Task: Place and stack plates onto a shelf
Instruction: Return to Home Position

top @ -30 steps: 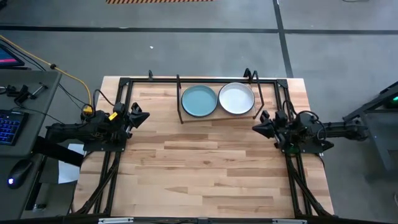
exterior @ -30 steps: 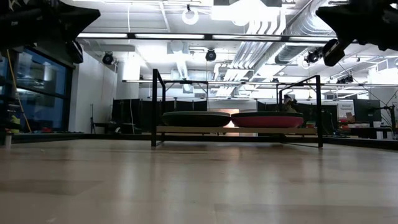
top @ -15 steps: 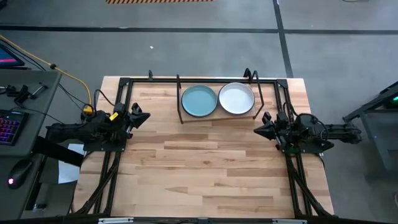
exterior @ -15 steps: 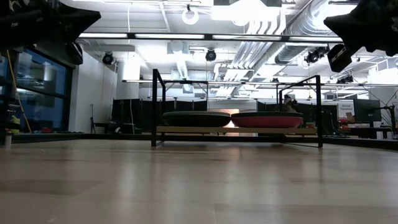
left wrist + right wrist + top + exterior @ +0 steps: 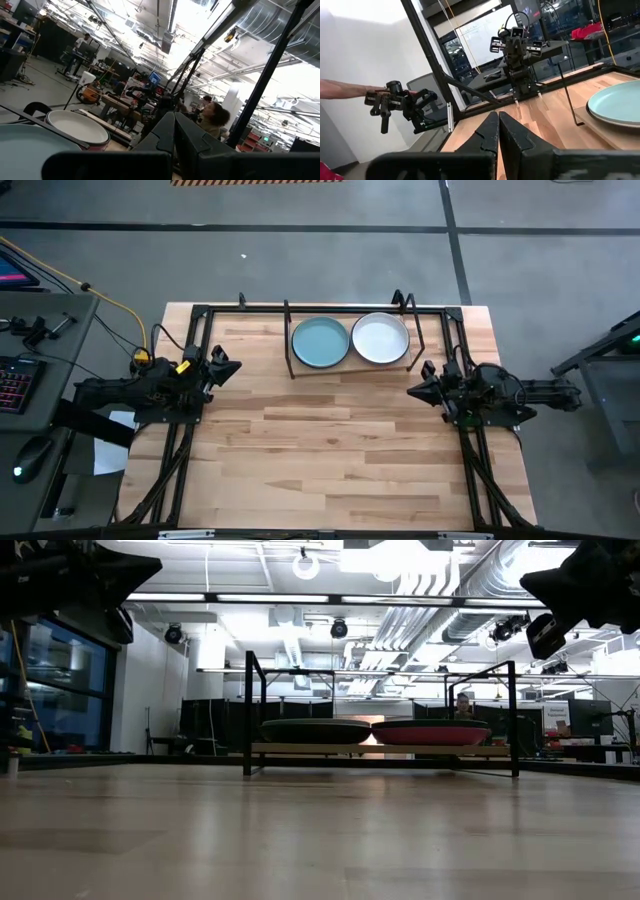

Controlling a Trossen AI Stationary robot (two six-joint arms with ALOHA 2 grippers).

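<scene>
The shelf [image 5: 289,352] stands at the table's far middle and bears two stacks of plates side by side. A light teal plate [image 5: 320,341] tops the left stack and a white plate [image 5: 380,338] the right one. The low view shows a dark plate [image 5: 315,730] and a magenta plate [image 5: 430,732] resting on the shelf's wooden board [image 5: 380,749]. My left gripper [image 5: 232,366] hovers shut at the table's left edge. My right gripper [image 5: 413,390] hovers shut at the right edge. Both stand well clear of the shelf and hold nothing.
A black frame [image 5: 190,350] edges the table along its sides and far end. The near half of the wooden table [image 5: 320,460] is bare. In the right wrist view a person's hand [image 5: 340,89] holds a dark device [image 5: 395,102] beyond the table. An empty chair stands behind it.
My right arm has folded back a little toward the table's right edge, and its gripper has sunk and tipped slightly, staying shut. The plates and the shelf have not moved.
</scene>
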